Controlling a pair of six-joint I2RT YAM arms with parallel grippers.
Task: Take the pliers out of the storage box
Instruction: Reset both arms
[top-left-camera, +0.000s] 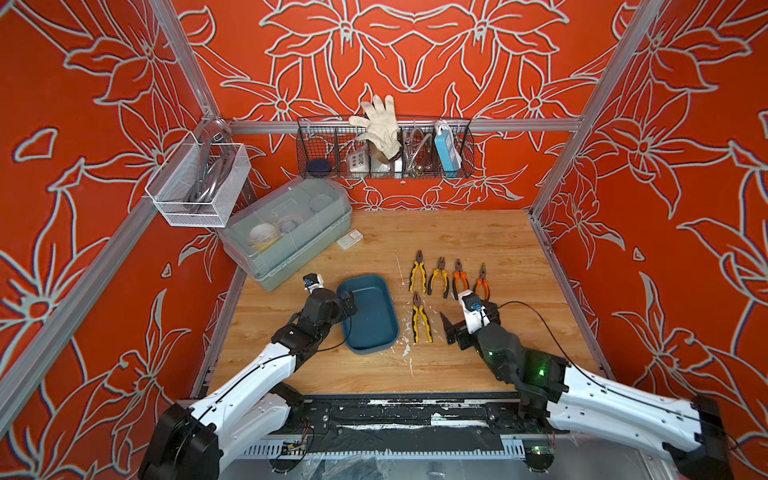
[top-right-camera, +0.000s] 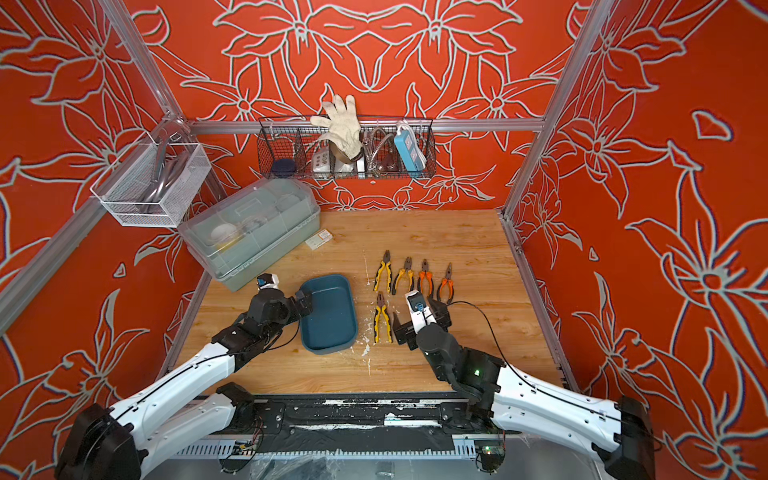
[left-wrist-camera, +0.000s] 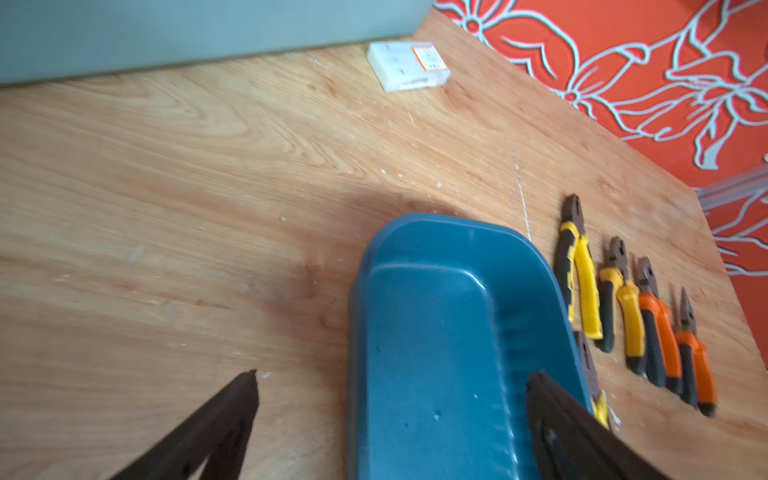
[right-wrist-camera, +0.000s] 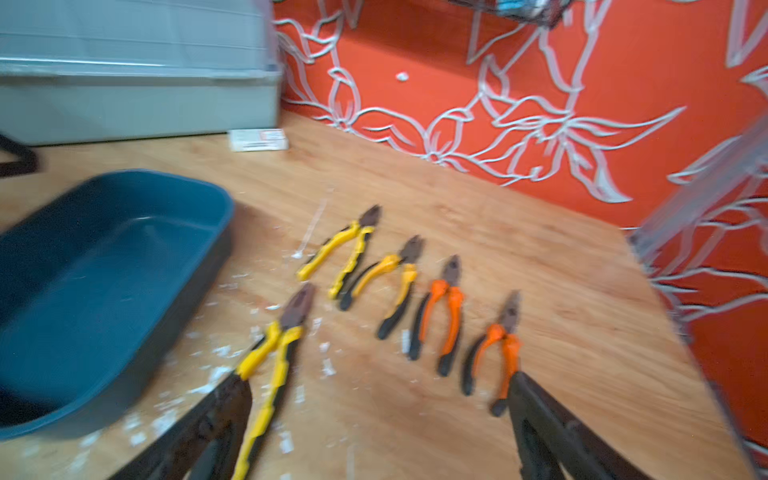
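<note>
Teal plastic shows bare across the whole floor of the storage box (top-left-camera: 369, 320), which sits left of centre on the wooden tabletop (top-left-camera: 457, 232) with nothing in it. All five pliers lie on the wood to its right. A row of four pliers (top-left-camera: 439, 277) lies further back, two with yellow handles on the left and two with orange on the right, jaws pointing away. The fifth, a yellow-handled pair (top-left-camera: 420, 318), lies nearer and just beside the box's right wall, apart from it. The left tool (left-wrist-camera: 395, 376) is spread wide and holds nothing. It hangs at the box's left rim, one finger over the bare wood to the left and the other over the box interior; whether either touches the plastic cannot be told. The right tool (right-wrist-camera: 380, 381) is likewise spread and empty. It sits near and right of the fifth pair, with one finger close by that pair's handles and the other near the handle end of the rightmost orange pair. By this layout the removal itself looks finished, and the step in hand is most likely the release and pull-back after the last placement. The next move calls for the right arm, already raised, to swing away to the right while the left stays about where it is. That way the right fingers do not sweep the handles beside them. Further back on the left, a translucent lidded bin (top-left-camera: 286, 232) and a small white carton (top-left-camera: 349, 240) stand well apart from all this.
</note>
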